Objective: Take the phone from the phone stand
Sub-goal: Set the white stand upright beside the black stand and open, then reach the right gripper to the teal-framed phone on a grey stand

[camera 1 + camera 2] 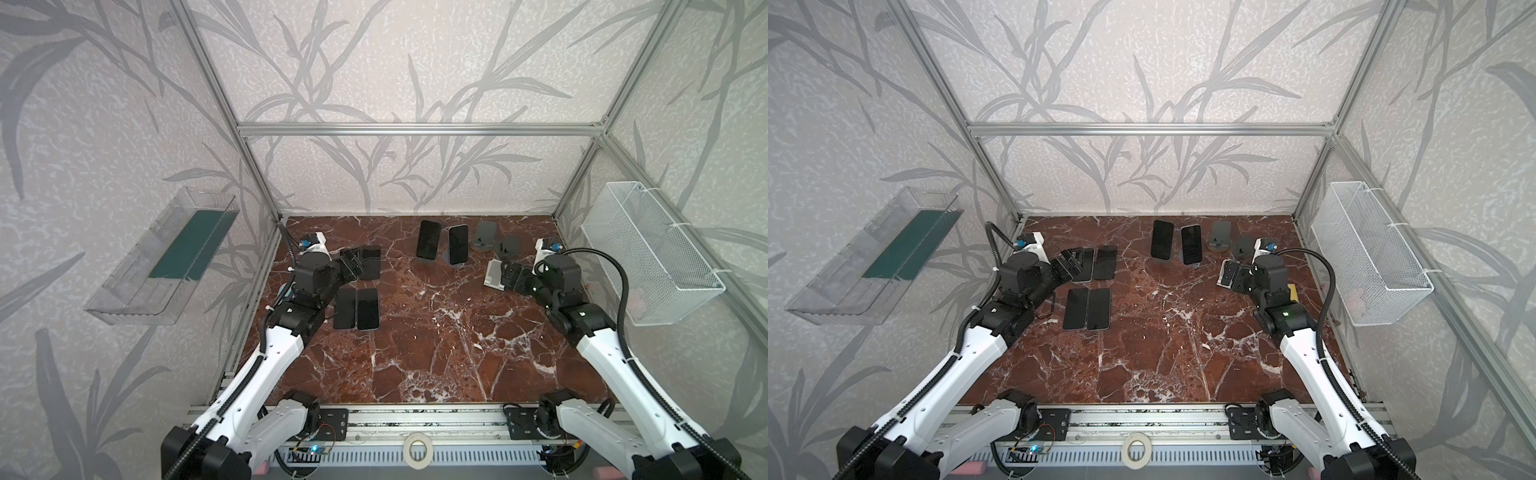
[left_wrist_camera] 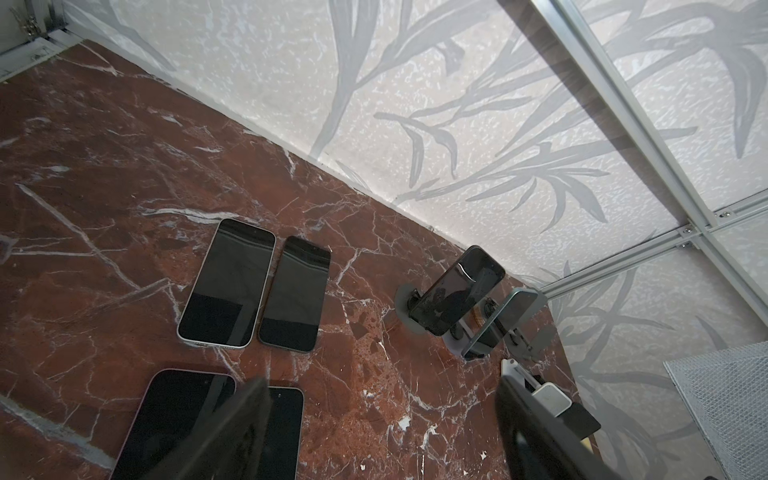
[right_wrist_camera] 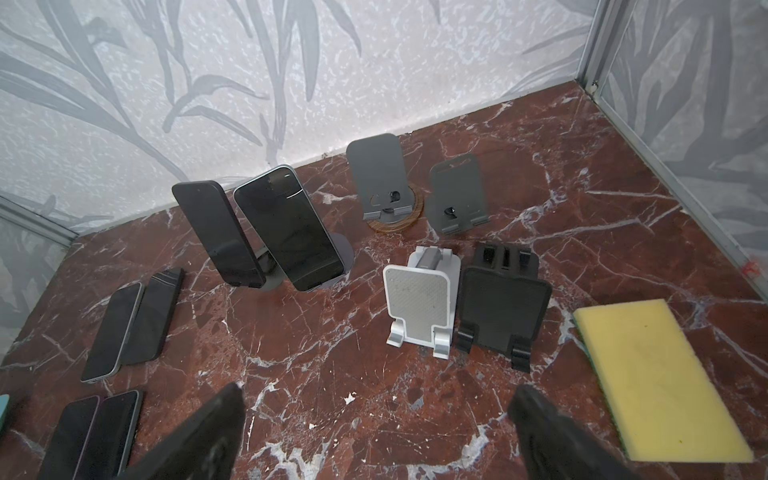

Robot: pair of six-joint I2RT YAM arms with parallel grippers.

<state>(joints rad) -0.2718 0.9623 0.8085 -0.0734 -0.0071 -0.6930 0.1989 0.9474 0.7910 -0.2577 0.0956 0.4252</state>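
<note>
Near the rear wall two phones (image 1: 428, 245) are propped on stands (image 3: 348, 255), long axes nearly upright, tops tilted back, screens faced forward; left gripper (image 2: 380, 380) and right gripper (image 3: 380, 390) are spread wide, empty

Even diffuse brightness, faint soft shadows, wide-angle edge bending, right pincer (image 3: 380, 390) blurred up close.

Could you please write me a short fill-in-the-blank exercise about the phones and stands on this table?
The flat phones on the marble table number ____.
The upright phones on stands number ____.
The sponge is coloured ____.
The empty stand between the white stand and the sponge is ____.
Missing words: four, two, yellow, black.
</note>
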